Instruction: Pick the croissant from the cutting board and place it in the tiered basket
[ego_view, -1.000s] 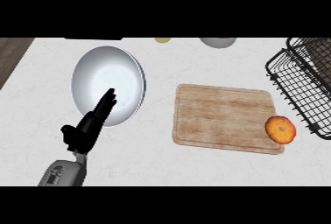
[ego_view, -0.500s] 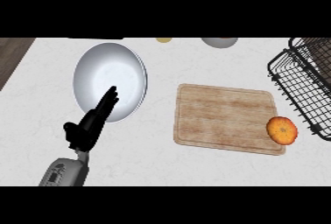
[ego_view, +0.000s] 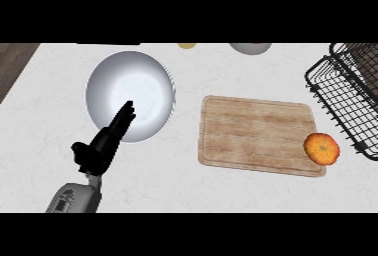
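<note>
Writing: none readable | counter (ego_view: 221, 190): white, speckled, brown strip at far-left corner | croissant (ego_view: 322, 148): round, orange, on cutting board's (ego_view: 255, 132) right edge | tiered basket (ego_view: 347, 95): black wire, cut off at right edge | left hand (ego_view: 103, 145): fingers straight, empty, tips over plate's (ego_view: 133, 85) near rim | two items cut off at far edge, unclear.

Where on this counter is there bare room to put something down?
Most of the cutting board is bare, left of the croissant at its right edge. Counter is open below the plate and board, right of the left hand. It is crowded where the croissant nears the tiered basket.
</note>
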